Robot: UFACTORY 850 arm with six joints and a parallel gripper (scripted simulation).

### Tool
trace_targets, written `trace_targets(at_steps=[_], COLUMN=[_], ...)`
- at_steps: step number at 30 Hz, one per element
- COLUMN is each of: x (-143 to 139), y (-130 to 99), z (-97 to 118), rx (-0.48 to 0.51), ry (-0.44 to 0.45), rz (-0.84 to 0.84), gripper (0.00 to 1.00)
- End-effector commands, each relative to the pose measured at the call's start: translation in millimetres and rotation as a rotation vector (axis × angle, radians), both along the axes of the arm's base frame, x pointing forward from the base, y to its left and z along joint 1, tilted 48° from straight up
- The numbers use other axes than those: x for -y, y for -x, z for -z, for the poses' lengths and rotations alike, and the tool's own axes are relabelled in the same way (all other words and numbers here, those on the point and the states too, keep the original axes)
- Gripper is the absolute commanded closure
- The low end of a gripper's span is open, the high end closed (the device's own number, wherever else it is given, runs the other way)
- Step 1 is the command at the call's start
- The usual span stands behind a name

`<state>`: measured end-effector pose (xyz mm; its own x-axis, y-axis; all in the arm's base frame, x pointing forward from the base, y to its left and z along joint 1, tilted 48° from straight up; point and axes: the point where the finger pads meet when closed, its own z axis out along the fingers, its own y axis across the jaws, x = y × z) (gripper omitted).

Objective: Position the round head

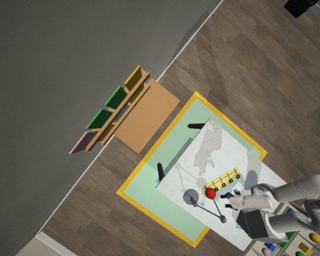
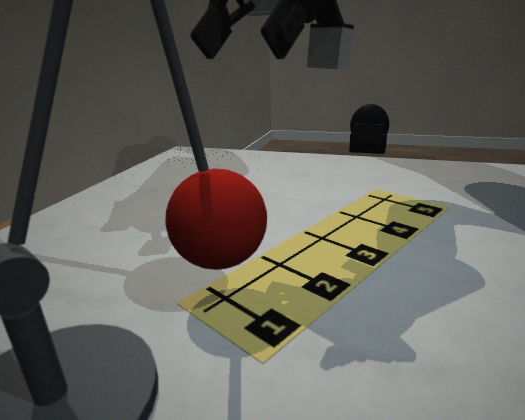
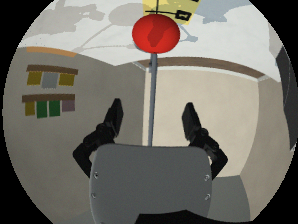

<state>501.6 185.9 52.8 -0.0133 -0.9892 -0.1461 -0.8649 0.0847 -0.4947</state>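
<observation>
The lamp's red round head (image 2: 216, 225) hangs above the bench near mark 1 (image 2: 272, 327) of the yellow strip (image 2: 322, 265). It also shows in the top view (image 1: 210, 192) and in the wrist view (image 3: 154, 32). Its dark rod (image 2: 179, 85) runs up from the head to the elbow joint (image 1: 223, 219). The grey round foot (image 1: 191, 195) stands on the white bench. My gripper (image 1: 225, 201) is open and empty. It stands apart from the rod, which shows between the fingers further off in the wrist view (image 3: 152, 119).
A black object stands on the floor well beyond the bench. Two dark posts (image 1: 160, 171) (image 1: 196, 125) stand at the bench's left corners. A wooden shelf with coloured panels (image 1: 117, 110) stands by the wall. A tray of coloured shapes (image 1: 294, 244) lies by my base.
</observation>
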Motion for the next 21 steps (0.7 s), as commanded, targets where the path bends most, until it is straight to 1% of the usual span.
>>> trace_targets(at_steps=[1, 5, 21], x=[2, 4, 5], y=[10, 17, 23], z=[-18, -29, -40], rx=[0.001, 0.001, 0.001], ry=[0.0, 0.0, -0.001], rz=[-0.001, -0.001, -0.001], gripper=[0.0, 0.0, 0.0])
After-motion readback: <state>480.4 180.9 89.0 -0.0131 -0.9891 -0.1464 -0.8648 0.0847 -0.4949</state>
